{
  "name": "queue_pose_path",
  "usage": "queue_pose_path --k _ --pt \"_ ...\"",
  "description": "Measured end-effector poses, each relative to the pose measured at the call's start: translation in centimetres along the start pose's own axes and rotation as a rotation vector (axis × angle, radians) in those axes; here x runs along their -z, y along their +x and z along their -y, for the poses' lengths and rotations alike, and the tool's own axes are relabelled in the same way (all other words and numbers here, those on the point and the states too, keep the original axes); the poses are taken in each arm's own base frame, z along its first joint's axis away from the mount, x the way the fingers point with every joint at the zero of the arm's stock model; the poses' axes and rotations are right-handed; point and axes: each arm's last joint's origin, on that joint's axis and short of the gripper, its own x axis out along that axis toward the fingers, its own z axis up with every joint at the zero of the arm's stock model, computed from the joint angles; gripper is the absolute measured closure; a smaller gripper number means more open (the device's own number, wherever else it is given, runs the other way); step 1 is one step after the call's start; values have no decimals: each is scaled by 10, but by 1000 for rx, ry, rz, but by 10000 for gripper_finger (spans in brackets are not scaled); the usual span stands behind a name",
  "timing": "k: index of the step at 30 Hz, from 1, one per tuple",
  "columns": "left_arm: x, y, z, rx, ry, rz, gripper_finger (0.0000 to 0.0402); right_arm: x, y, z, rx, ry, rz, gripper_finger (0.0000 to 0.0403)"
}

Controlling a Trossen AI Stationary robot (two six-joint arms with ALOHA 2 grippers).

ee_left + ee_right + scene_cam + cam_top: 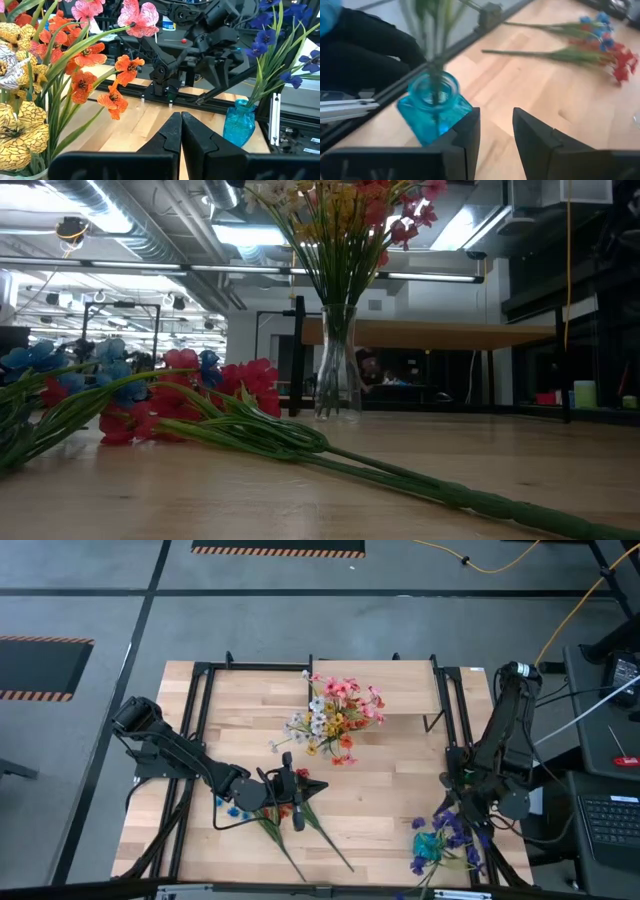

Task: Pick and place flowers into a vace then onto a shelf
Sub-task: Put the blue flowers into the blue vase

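Landmark: clear glass vase (336,360), standing on the tabletop (390,790) just in front of the shelf (400,690), full of pink, orange, yellow & white flowers (335,715). Red/blue sprays (290,815) lie flat on the tabletop toward the front-left of the vase. Left gripper (298,808) sits over those sprays, jaws together, nothing held. Right gripper (495,135) is front-right of the vase, beside a blue glass bottle (434,107) w/ purple blooms (450,830); jaws apart, empty.

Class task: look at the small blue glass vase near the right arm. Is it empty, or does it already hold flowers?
It holds flowers. Green stems stand in the mouth of the blue vase, and the left wrist view shows purple blooms rising from it.
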Motion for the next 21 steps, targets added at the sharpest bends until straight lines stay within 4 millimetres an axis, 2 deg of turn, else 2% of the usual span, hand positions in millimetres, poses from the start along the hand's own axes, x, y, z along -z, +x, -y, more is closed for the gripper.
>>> queue_pose_path --k 5,12,21 --pt "0 0 -1 -26 2 3 395 1 2 9 31 11 -28 316" --pt "7 0 -3 -39 33 -56 395 -2 -3 28 -1 23 -8 395" --pt "22 -2 -8 -119 -138 -152 397 -3 -10 42 42 59 41 393"
